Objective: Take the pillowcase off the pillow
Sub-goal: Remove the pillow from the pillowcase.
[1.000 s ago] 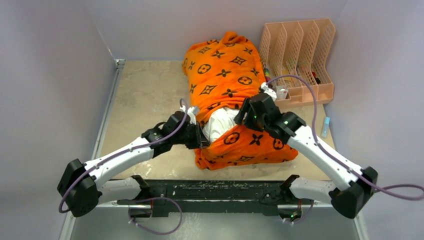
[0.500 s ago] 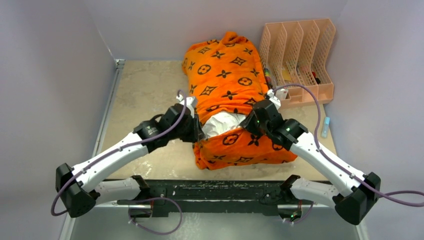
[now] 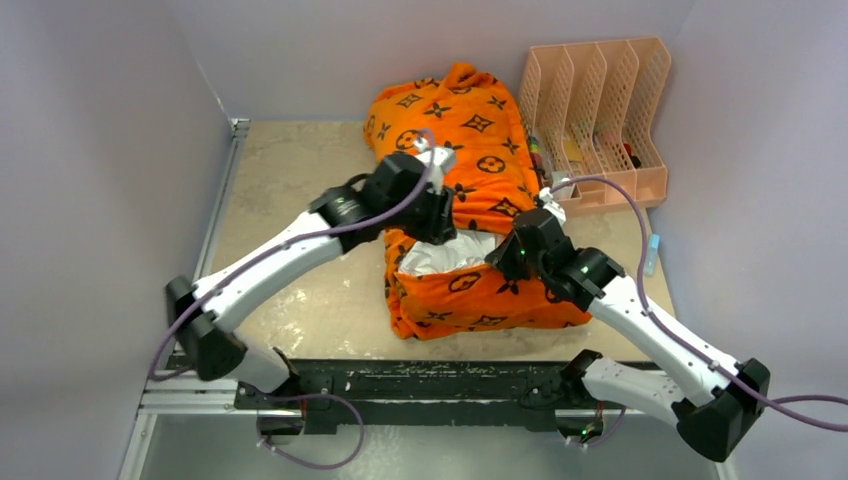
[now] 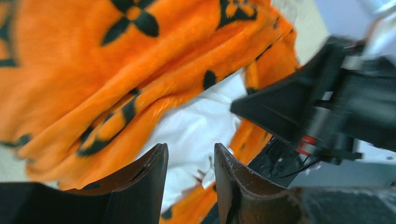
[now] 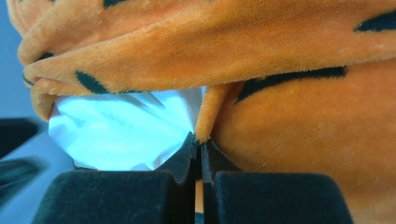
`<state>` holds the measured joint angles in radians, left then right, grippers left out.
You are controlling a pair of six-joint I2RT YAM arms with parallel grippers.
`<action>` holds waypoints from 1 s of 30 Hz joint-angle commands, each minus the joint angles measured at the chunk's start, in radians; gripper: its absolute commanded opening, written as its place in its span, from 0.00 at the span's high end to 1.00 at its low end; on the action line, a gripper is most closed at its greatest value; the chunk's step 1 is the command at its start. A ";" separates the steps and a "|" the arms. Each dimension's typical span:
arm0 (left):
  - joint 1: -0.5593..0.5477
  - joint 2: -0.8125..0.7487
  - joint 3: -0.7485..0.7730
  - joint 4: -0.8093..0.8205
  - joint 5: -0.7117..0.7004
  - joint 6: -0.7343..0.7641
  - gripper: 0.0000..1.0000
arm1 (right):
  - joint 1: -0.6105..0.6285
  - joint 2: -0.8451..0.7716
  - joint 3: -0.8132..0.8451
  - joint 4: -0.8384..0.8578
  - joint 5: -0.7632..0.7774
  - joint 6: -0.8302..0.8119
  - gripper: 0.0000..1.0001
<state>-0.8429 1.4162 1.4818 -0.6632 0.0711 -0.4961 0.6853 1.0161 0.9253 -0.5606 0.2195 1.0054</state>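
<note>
In the last second my left arm has swung up. It was low at the left side of the opening, and now it reaches over the pillowcase point(image 3: 450, 130) from the left side. My left hand point(image 3: 440, 222) hangs just above the far lip of the slit. In its wrist view the fingers point(image 4: 149, 179) are spread with nothing between them, and white cloth shows beyond the gap.

My right hand point(image 3: 503, 256) has slid a little nearer. It is pressed together on a fold of the orange edge at the right end of the opening, and the wrist view shows the plush pinched between its tips.

The white strip of pillow point(image 3: 455, 255) between the 2 orange parts looks wider than it did 1 second ago, so I judge the mouth has been drawn open a bit.

The pillow is still almost wholly inside. The case lies down the middle of the tabletop, from near my bases to the back wall, and only that strip is bare.

I judge the job is barely begun. My right hand holds 1 side of the mouth, and my left, now free, is placed to take either the far lip or the pillow itself. Until it closes on something, nothing can be pulled apart.
</note>
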 commanded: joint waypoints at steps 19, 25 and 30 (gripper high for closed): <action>-0.239 0.144 -0.118 0.025 -0.161 -0.063 0.30 | 0.003 -0.076 -0.075 -0.080 -0.005 -0.060 1.00; -0.238 0.179 -0.125 -0.018 -0.293 -0.078 0.29 | 0.004 -0.089 -0.076 -0.082 0.021 -0.059 1.00; -0.238 0.292 -0.181 -0.070 -0.482 -0.191 0.98 | 0.004 -0.129 -0.074 -0.123 0.072 -0.044 1.00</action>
<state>-1.0702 1.5955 1.3544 -0.6079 -0.2516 -0.5747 0.6861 0.9260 0.8585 -0.5419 0.2253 0.9771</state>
